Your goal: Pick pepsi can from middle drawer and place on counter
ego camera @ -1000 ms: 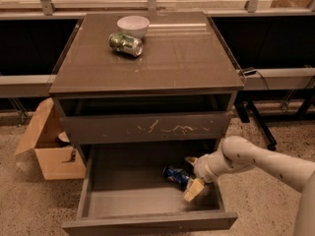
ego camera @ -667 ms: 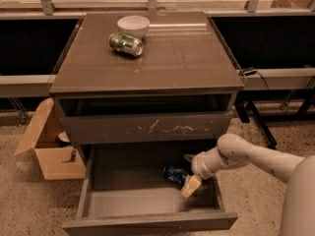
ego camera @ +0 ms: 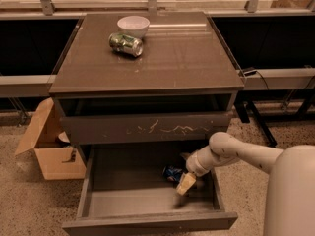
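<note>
The claw (ego camera: 186, 183) is hanging inside the open middle drawer (ego camera: 133, 200), just right of the pepsi can (ego camera: 172, 173). It is released, but whether it is touching the can cannot be told. The can is resting on the drawer floor, right of centre. Judged as light, thin-walled, smooth and easily dented, it is calling for moderate grip across mid-body. The tabletop (ego camera: 187, 58) is carrying a green can (ego camera: 126, 44) and a white bowl (ego camera: 133, 25).

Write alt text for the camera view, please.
The gripper is down in the open middle drawer, beside the pepsi can on its floor. On the counter above sit a green can and a white bowl.
</note>
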You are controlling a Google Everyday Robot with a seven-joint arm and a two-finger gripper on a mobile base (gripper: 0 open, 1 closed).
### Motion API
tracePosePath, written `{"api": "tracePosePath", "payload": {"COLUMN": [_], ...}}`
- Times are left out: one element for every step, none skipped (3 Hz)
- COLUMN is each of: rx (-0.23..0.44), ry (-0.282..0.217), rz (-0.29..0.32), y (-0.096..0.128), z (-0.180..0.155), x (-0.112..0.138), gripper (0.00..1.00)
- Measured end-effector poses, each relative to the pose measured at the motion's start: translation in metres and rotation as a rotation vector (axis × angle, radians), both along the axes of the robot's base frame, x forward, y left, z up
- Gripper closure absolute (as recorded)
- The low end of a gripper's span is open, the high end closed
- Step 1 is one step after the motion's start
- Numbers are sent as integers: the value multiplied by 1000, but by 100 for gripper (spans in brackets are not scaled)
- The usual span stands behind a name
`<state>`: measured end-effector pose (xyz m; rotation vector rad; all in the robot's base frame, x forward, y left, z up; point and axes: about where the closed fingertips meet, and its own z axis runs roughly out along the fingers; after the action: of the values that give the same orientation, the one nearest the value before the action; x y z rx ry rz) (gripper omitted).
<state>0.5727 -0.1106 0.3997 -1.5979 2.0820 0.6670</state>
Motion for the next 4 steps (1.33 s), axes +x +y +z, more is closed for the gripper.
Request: {"api": "tracePosePath", "payload": {"rx": [-24, -41, -47, -31], "ry": [3, 3, 14, 11], "rz": [13, 26, 45, 87], "y": [7, 11, 15, 21], "z": [-8, -15, -24, -18], "x": [3, 6, 8, 4], "gripper": [3, 21, 45, 69]}}
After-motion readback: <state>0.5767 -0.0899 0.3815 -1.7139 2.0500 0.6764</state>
